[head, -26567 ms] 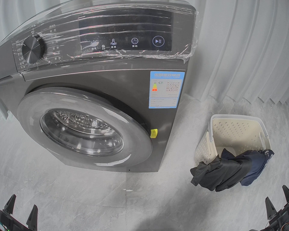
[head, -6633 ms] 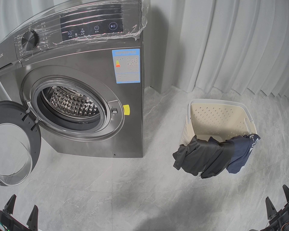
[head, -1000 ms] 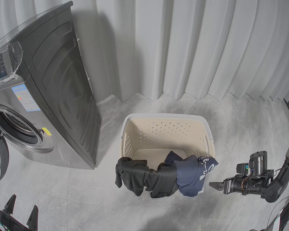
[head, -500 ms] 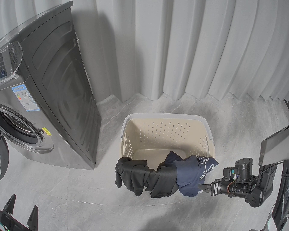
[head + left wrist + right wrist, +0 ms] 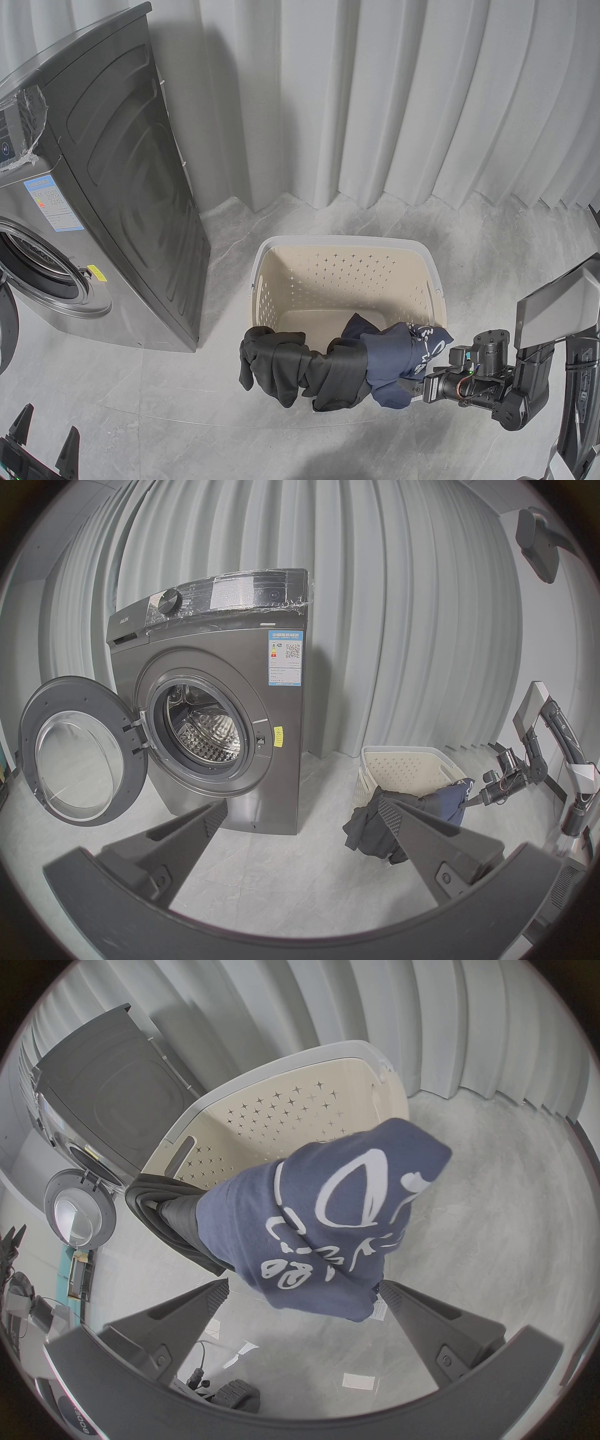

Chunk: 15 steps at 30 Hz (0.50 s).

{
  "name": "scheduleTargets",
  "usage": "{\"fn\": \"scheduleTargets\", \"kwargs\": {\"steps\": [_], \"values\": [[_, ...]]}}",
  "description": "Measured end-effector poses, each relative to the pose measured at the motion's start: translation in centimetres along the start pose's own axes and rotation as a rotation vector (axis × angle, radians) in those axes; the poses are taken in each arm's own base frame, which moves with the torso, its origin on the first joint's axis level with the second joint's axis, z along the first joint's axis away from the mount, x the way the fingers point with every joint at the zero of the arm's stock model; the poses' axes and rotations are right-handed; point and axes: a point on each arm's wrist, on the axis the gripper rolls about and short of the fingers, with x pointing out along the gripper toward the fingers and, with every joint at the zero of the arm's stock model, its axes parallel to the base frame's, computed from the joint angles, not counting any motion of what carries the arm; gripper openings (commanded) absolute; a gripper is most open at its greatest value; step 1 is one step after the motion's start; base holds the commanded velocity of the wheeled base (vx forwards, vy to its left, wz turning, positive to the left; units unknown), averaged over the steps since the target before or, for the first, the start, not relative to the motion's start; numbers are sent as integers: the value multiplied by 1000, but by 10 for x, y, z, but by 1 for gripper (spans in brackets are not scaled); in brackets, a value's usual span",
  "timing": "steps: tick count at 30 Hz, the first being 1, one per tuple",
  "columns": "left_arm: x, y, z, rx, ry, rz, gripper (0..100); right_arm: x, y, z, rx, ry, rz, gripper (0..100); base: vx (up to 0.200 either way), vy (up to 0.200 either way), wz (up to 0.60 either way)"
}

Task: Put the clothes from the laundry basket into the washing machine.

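Because the right gripper (image 5: 300, 1288) stands spread wide with the hanging hem of the navy garment (image 5: 400, 362) just between its jaws, we judge the grasp to be the step in hand, and the likeliest place for trouble. Both clothes lie draped over the laundry basket's (image 5: 340, 240) 6 o'clock rim. The navy piece is toward 5 o'clock and the black garment (image 5: 300, 372) toward 7 o'clock, and the two overlap where they meet. We cannot tell whether the fingertips touch the cloth yet.

If the jaws close on a thin fold only, the fabric may slip out on the lift. If they bite too deep, they could catch the rim beneath and drag or tip the basket, which looks light. Pulling the navy piece may also haul the black one off onto the floor.

The washing machine (image 5: 125, 187) sits at 9 o'clock of the basket with its door (image 5: 81, 752) open, so a trailing sleeve could snag on the way across. The left gripper (image 5: 300, 805) hangs spread and empty at 7 o'clock.
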Motion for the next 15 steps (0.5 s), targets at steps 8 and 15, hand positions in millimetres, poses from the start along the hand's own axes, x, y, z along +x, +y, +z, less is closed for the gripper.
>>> {"fn": "scheduleTargets", "kwargs": {"steps": [8, 15], "values": [[0, 0, 0, 0, 0, 1, 100, 5, 1, 3, -1, -17, 8, 0, 0, 0, 0], [0, 0, 0, 0, 0, 0, 100, 1, 1, 2, 3, -9, 9, 0, 0, 0, 0]]}}
